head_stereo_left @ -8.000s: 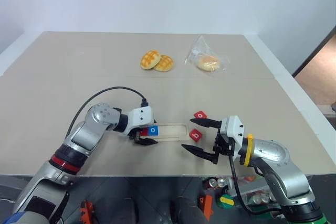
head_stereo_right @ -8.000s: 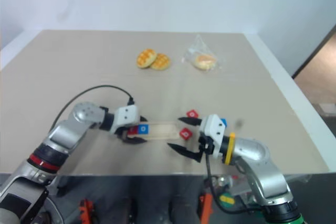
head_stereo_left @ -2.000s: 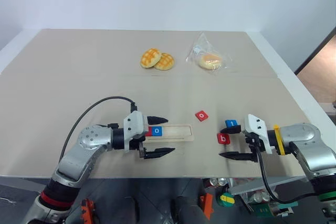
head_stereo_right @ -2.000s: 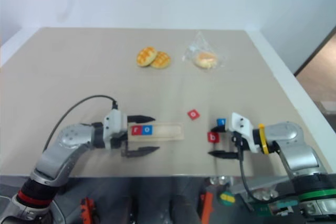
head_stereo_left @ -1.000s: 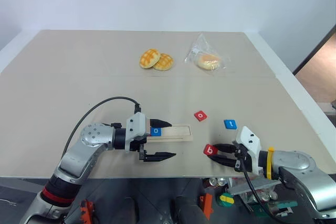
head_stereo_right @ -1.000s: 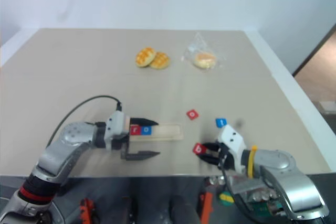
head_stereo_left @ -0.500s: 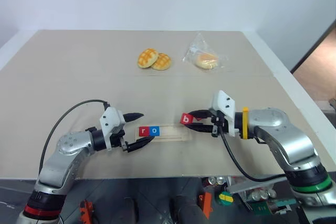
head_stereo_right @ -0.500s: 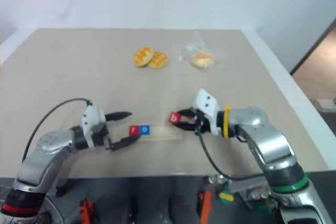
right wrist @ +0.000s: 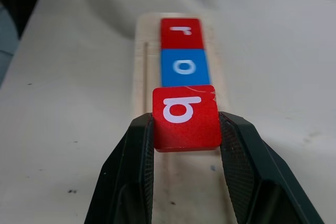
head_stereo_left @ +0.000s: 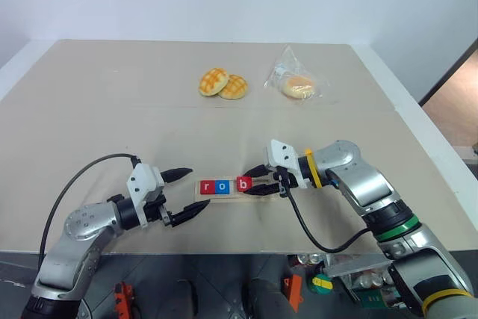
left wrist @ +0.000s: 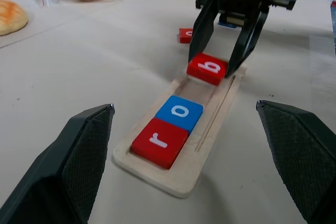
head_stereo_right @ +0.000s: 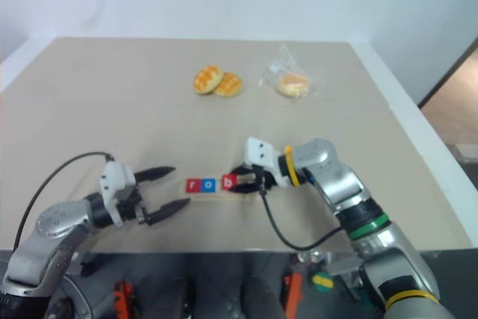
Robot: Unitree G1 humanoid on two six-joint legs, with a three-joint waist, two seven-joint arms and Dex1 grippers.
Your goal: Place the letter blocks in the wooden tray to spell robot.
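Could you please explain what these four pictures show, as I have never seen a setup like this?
It is a two-armed humanoid robot at a beige table. Two pictures come from cameras in its head, looking down over both arms; the other two come from cameras on each wrist, looking along that arm's black fingers.

The right gripper is shut on a red square tile marked b, holding it over the long pale wooden tray, next to the red r tile and blue o tile already lying in it. The left gripper is open beside the tray's other end.

Farther back lie another small red tile, two golden buns and a bun in a clear plastic bag.
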